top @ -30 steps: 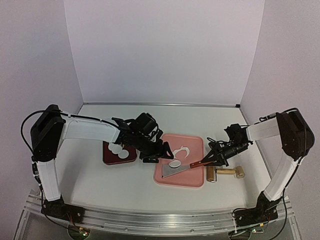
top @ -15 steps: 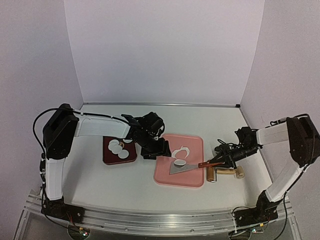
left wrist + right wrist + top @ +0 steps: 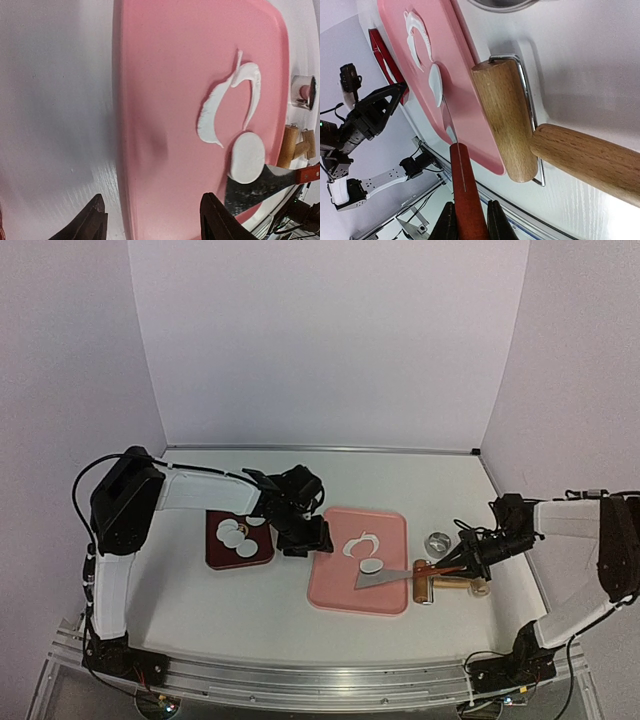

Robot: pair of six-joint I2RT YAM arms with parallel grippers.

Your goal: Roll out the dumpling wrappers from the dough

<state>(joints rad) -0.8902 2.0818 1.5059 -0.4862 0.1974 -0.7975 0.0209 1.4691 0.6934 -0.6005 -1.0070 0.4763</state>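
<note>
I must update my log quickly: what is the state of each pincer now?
Left pincer: open, holding nothing.
Right pincer: closed on the red handle of the scraper.

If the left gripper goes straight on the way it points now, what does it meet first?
Most likely the pink tray, near its rim, which sits right ahead of the open left gripper; depth is hard to judge.

The pink board looks smooth matt plastic, the dough matt white. The roller is bare pale wood, the ring cutter polished metal, the scraper dull grey metal in the blade.
</note>
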